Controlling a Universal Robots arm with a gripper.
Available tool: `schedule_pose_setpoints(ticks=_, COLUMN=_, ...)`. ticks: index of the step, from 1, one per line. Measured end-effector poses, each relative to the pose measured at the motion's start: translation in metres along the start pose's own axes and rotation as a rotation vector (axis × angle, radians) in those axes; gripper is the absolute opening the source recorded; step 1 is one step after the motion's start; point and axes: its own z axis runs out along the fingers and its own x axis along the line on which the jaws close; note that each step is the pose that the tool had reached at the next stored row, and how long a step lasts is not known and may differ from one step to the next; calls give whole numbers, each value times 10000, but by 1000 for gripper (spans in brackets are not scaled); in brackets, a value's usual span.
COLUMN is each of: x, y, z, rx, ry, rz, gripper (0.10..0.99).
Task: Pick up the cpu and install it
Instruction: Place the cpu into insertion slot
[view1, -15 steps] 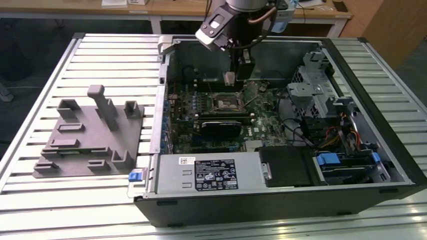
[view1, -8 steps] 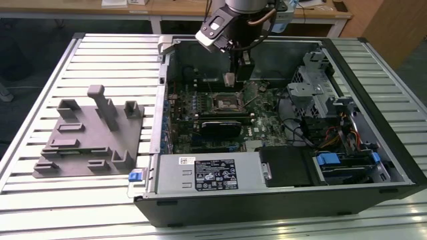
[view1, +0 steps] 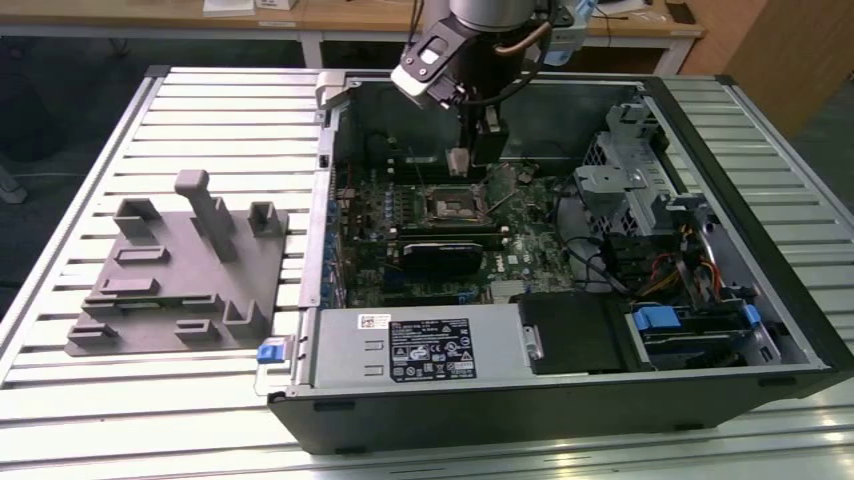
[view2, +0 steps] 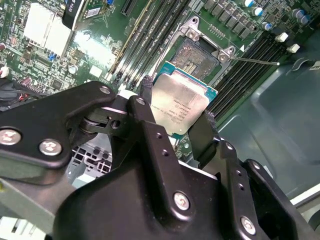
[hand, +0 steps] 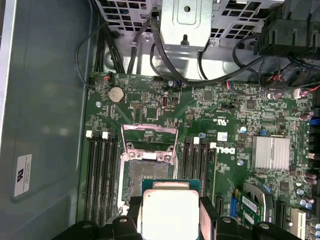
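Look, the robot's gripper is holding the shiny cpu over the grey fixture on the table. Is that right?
No. The gripper does hold the cpu, but over the motherboard inside the computer case, near the empty socket, as both wrist views show. The grey fixture lies outside the case, on the table.

The slatted aluminium tabletop (view1: 80, 180) spreads out below the computer case and well past it on both sides, its pale ribs evenly lit, with a soft glare on the slats nearest the camera. Behind the jaws, beyond the tabletop's far edge, a row of light wooden desks (view1: 360, 15) stands on white legs (view1: 310, 48), and the dark floor (view1: 67, 100) shows under them and runs down the exterior view's left side. Well off to the exterior view's right of the jaws, a brown wooden panel (view1: 787, 50) rises behind the tabletop's corner.
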Motion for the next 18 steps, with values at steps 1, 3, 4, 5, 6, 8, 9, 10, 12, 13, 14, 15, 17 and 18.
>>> schedule_pose_setpoints(ticks=1, x=0, y=0, z=7, rx=0, ry=0, rz=0, gripper=541)
schedule_pose_setpoints(ticks=3, x=0, y=-1, z=18, rx=0, ry=-1, rz=0, gripper=541)
schedule_pose_setpoints(ticks=4, x=0, y=-1, z=25, rx=0, ry=0, rz=0, gripper=541)
schedule_pose_setpoints(ticks=5, x=0, y=-1, z=33, rx=0, ry=0, rz=0, gripper=541)
schedule_pose_setpoints(ticks=6, x=0, y=-2, z=41, rx=0, ry=0, rz=0, gripper=541)
schedule_pose_setpoints(ticks=8, x=2, y=-3, z=62, rx=0, ry=0, rz=1, gripper=541)
schedule_pose_setpoints(ticks=9, x=4, y=-3, z=70, rx=0, ry=-2, rz=1, gripper=541)
schedule_pose_setpoints(ticks=10, x=6, y=-2, z=77, rx=1, ry=-6, rz=0, gripper=541)
schedule_pose_setpoints(ticks=12, x=9, y=-3, z=87, rx=1, ry=-7, rz=-1, gripper=541)
schedule_pose_setpoints(ticks=13, x=10, y=-3, z=95, rx=-1, ry=-5, rz=-1, gripper=541)
schedule_pose_setpoints(ticks=14, x=12, y=-3, z=101, rx=-1, ry=-5, rz=1, gripper=541)
schedule_pose_setpoints(ticks=15, x=16, y=-4, z=108, rx=0, ry=-8, rz=7, gripper=541)
schedule_pose_setpoints(ticks=17, x=26, y=-3, z=123, rx=1, ry=-9, rz=20, gripper=541)
schedule_pose_setpoints(ticks=18, x=29, y=-3, z=130, rx=1, ry=-9, rz=26, gripper=541)
